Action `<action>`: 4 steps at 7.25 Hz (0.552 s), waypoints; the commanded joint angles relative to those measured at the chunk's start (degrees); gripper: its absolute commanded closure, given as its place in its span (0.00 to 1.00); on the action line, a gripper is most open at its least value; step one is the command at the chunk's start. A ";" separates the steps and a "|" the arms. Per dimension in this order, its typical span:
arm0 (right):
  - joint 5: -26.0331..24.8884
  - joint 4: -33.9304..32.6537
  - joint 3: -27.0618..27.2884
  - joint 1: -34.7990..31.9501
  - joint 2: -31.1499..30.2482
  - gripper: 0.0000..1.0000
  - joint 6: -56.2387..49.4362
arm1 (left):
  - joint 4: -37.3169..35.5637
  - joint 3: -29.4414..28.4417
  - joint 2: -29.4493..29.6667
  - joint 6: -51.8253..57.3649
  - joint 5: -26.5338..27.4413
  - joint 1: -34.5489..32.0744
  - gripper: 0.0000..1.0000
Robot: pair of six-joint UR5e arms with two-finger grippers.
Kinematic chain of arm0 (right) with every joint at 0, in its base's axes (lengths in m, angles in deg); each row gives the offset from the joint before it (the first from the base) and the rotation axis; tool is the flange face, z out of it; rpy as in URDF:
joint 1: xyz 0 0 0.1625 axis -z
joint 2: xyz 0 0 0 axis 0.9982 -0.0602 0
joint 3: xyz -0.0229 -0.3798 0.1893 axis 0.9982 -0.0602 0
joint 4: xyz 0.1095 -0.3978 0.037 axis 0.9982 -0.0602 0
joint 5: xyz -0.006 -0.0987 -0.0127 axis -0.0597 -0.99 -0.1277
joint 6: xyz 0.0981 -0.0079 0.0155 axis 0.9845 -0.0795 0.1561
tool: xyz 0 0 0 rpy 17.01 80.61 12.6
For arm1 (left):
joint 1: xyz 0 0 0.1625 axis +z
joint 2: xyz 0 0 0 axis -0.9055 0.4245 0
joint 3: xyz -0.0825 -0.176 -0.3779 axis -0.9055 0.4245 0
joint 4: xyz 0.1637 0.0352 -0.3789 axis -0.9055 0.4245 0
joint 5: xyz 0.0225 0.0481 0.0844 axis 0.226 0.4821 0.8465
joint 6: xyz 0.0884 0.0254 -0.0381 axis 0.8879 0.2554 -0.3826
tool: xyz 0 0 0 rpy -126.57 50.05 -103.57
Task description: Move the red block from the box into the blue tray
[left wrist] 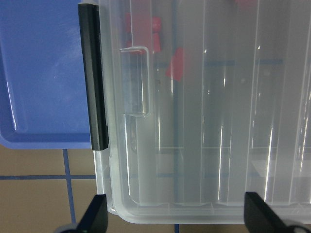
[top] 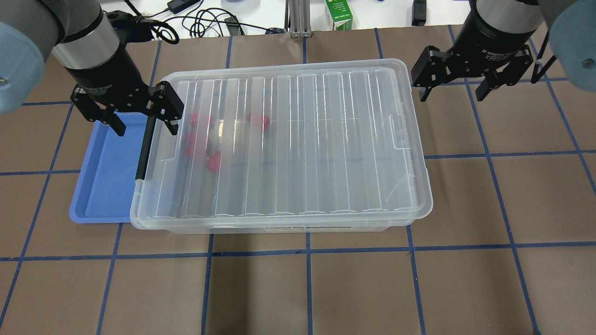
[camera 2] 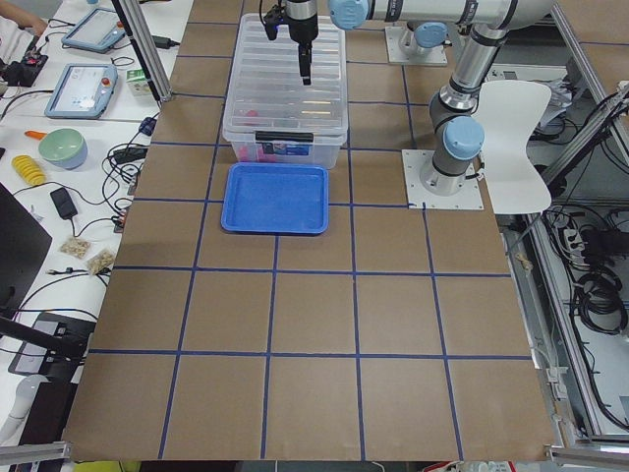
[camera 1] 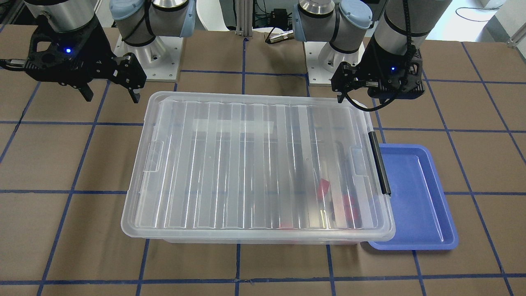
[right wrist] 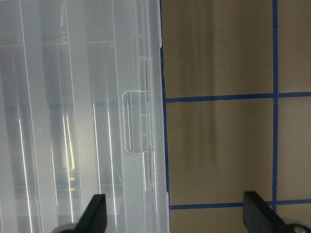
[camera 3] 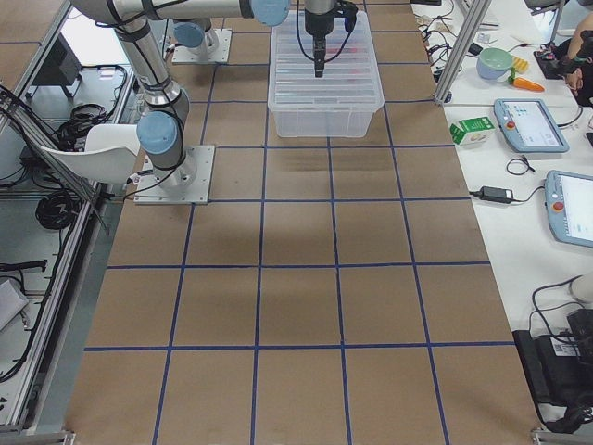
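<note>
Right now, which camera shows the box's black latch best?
Left wrist view: the black latch runs large along the lid edge beside the blue tray. Overhead and front-facing show it smaller, exterior left tiny; the others miss it.

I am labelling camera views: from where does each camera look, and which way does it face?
Overhead: behind the robot, looking forward-down on the box; left gripper, right gripper, both open.
Front-facing: across the table, facing the robot; both grippers, mirrored.
Exterior left: table's end by the blue tray; left arm nearest.
Exterior right: opposite end; right arm nearest.
Left wrist: down on black latch, red blocks; gripper tips frame it.
Right wrist: down on the box's other end; gripper tips too.
Shared: overhead and left wrist both show the latch.
</note>
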 commanded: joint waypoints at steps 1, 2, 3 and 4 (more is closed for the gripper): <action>-0.01 -0.09 0.25 0.00 0.00 0.00 -0.30 | 0.01 0.09 0.05 0.00 0.04 -0.06 0.00; -0.01 -0.09 0.16 0.00 0.09 0.00 -0.56 | 0.01 0.09 -0.04 0.00 0.13 0.02 0.00; 0.08 0.09 -0.10 0.17 0.09 0.00 -0.74 | 0.01 0.09 0.04 0.00 0.04 0.11 0.00; 0.60 0.17 -0.10 0.35 0.09 0.00 -0.74 | 0.10 0.09 -0.04 0.00 0.13 0.02 0.00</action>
